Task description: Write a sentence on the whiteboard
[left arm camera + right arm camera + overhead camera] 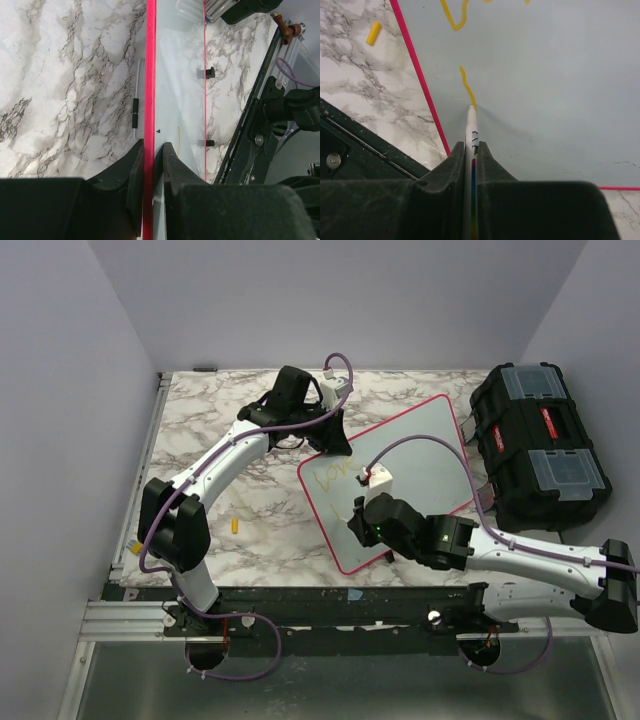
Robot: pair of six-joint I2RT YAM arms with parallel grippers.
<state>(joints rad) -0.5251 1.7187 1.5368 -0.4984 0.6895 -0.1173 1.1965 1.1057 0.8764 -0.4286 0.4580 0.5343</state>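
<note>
Marble-patterned counter (200, 430) fills this pale-walled booth. The whiteboard (420, 450) sits on it right of centre, turned at an angle, with a black toolbox (540, 445) just beside its right edge. The left pincer (150, 150) is closed tight on the board's pink rim at the far left side. The right pincer (471, 150) is clamped on a marker (471, 122), whose tip touches the board at the end of a short yellow stroke. The sentence (335, 477) is only a few faint yellow letters near the board's left edge. A yellow cap (235, 525) lies on the counter, left of the board.
</note>
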